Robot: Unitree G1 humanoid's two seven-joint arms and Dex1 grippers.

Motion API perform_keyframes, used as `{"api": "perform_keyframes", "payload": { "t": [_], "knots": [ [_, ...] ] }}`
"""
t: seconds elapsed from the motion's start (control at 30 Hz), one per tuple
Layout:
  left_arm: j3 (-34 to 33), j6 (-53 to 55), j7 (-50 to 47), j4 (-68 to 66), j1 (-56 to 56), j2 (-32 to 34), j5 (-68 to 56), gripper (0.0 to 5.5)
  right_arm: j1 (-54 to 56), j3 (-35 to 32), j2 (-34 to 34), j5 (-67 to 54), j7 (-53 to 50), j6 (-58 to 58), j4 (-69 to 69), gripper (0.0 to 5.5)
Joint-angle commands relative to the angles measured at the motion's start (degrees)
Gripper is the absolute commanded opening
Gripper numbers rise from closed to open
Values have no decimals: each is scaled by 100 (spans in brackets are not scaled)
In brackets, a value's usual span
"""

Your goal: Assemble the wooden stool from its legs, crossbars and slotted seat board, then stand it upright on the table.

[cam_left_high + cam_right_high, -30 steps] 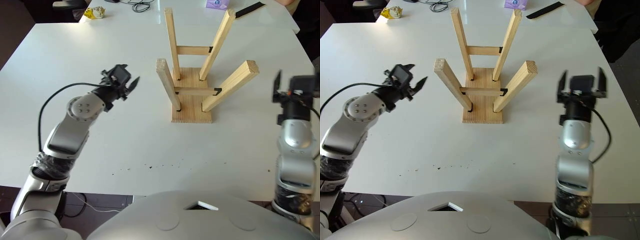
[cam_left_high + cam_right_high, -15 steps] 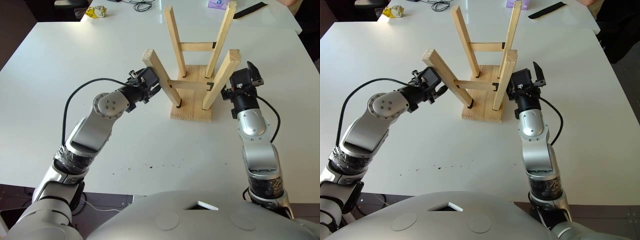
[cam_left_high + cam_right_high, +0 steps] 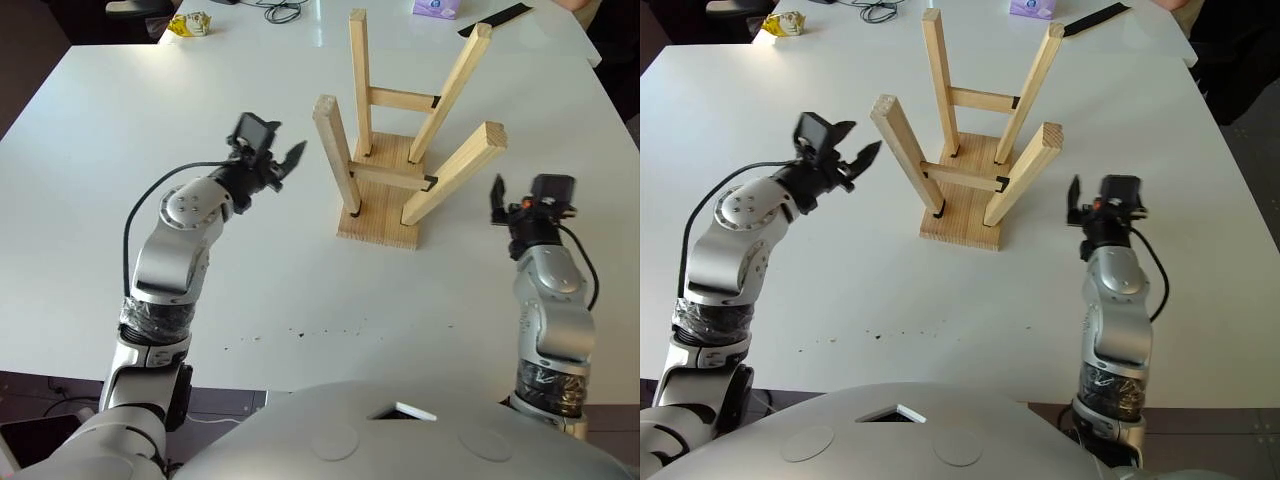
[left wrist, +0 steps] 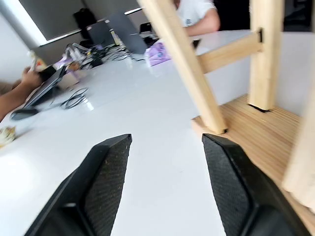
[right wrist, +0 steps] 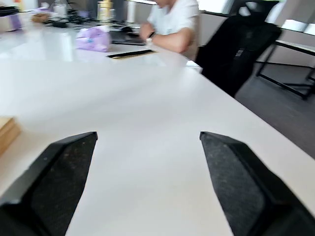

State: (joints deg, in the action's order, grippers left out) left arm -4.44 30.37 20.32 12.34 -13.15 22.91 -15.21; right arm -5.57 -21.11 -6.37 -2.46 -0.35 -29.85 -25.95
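Note:
The wooden stool (image 3: 385, 170) stands upside down on the white table, its slotted seat board (image 3: 377, 222) flat on the surface. All four legs point up, and the near right leg (image 3: 455, 172) leans outward. A crossbar (image 3: 390, 178) joins the near legs and another crossbar (image 3: 402, 98) joins the far pair. My left gripper (image 3: 285, 163) hovers open just left of the near left leg (image 3: 336, 155), not touching it. In the left wrist view its fingers (image 4: 106, 182) frame bare table, with the stool off to the right. To the right of the stool my right gripper (image 3: 530, 200) is open and holds nothing.
A yellow wrapper (image 3: 190, 24), cables (image 3: 285, 10), a purple box (image 3: 437, 8) and a black strip (image 3: 495, 18) lie at the table's far edge. The table's right edge (image 3: 620, 110) is close to my right arm.
Half a second ago both grippers were up against the near legs, the right one of which stood steeper; both have since drawn back outward. The stool has turned slightly and its near right leg splays out again.

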Motion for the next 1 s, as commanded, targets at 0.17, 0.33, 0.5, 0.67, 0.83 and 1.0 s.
{"api": "perform_keyframes", "payload": {
  "t": [0.17,0.33,0.5,0.67,0.83,1.0],
  "knots": [
    [335,-689,88,-1536,-1183,-619,184,186,878,532,-111,-72,83,153,574,350],
    [1040,-1688,694,-2404,-1631,-1158,391,186,1500,1281,-19,41,317,588,1664,350],
    [1536,-1902,1195,-1945,-1271,-1294,416,186,1641,1819,172,93,454,723,2071,350],
    [1692,-1711,1404,-1070,-822,-1080,410,186,1349,2271,247,214,521,650,1793,350],
    [1344,-1468,1267,-844,-789,-832,394,186,953,2512,293,295,484,451,1368,350],
    [871,-1231,1076,-676,-623,-542,386,186,644,2403,245,403,264,410,954,350]
  ]
}}
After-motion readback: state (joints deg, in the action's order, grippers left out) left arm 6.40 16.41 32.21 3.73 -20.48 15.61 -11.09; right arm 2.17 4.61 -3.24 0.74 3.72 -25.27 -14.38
